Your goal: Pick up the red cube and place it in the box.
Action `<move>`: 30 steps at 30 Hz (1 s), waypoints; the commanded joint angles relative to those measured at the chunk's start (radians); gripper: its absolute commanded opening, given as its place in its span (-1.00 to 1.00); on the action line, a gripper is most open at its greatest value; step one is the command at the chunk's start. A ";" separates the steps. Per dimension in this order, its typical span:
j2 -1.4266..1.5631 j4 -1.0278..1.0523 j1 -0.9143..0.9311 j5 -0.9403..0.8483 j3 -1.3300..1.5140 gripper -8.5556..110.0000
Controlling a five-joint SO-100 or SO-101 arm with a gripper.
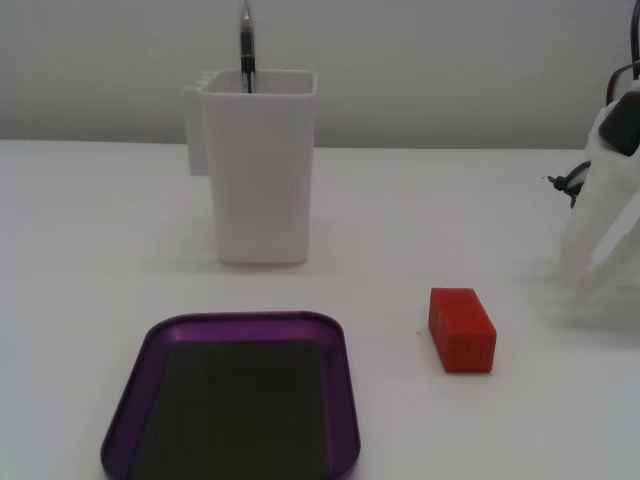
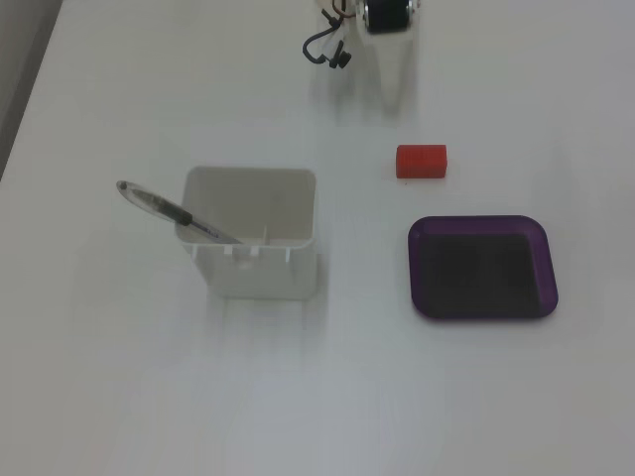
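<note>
The gripper (image 2: 394, 87) points down near the top edge of a fixed view, and its white fingers blend with the white table (image 2: 119, 397), so I cannot tell how far it is open; it holds nothing. The red cube (image 2: 422, 162) lies free on the table just below it, probably set there for easy reach. The box (image 2: 483, 268) waits empty nearby. A white container (image 1: 256, 165) holds a pen (image 2: 171, 211). The arm is mostly cut off.

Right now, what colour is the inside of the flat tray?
Dark grey-black, with a purple rim around it. The tray shows best in the closer fixed view.
</note>
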 commanded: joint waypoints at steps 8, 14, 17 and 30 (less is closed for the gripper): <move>0.098 -0.011 0.006 0.002 -0.005 -0.86; 0.097 -0.049 0.008 0.002 -0.100 -0.86; 0.097 -0.084 0.008 -0.003 -0.158 -0.86; -0.094 -0.086 0.009 0.003 -0.264 -0.86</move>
